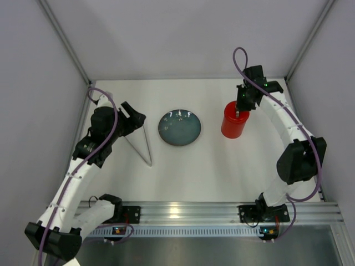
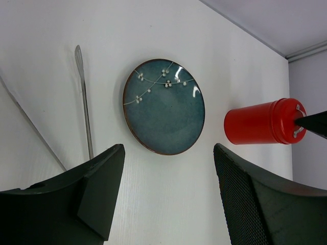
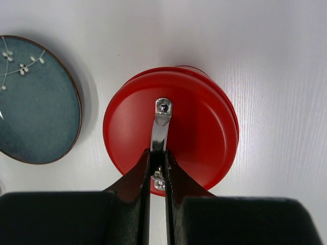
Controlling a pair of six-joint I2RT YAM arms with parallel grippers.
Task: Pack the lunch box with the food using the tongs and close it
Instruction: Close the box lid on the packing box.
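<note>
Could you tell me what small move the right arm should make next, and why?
Probably open the right fingers and lift clear of the handle. The lid looks seated on the box, the plate shows only its painted pattern, and the tongs lie on the table, outside the open left fingers, so packing seems done.

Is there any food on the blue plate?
No, the blue plate is bare in the left wrist view, showing only its painted white blossoms and thin branch lines.
</note>
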